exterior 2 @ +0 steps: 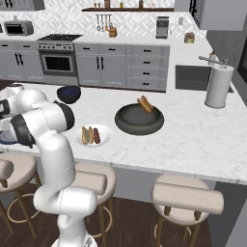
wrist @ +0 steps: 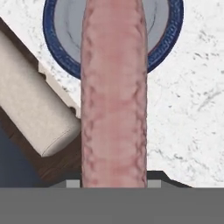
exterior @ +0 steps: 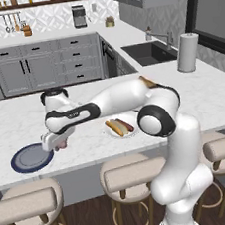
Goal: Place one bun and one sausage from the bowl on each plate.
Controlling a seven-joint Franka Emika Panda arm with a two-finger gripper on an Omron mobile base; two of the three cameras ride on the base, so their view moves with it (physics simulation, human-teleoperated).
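1. The gripper (exterior: 60, 144) is clamped on a sausage (wrist: 113, 94) just beside the blue-rimmed plate (exterior: 22, 165), above the counter edge
2. The robot does well to carry it over the grey centre, then lower before releasing, since a smooth cylinder may roll
3. The white plate (exterior 2: 106, 136) holds a bun and a sausage; one tan bun (exterior 2: 144, 104) lies in the dark bowl (exterior 2: 139, 122)

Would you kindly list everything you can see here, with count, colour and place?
Sausage: one, pinkish-brown, held in the gripper just beside the blue-rimmed plate.
Blue-rimmed plate: one, grey centre, counter's near edge.
White plate: one, carrying a bun and a sausage.
Bowl: one, dark grey, mid-counter, a bun inside.
Small bowl: one, dark blue, far side of the counter.
Paper towel roll: one, white, by the sink.
Stools: beige, under the counter.
Gripper: one, shut on the sausage.
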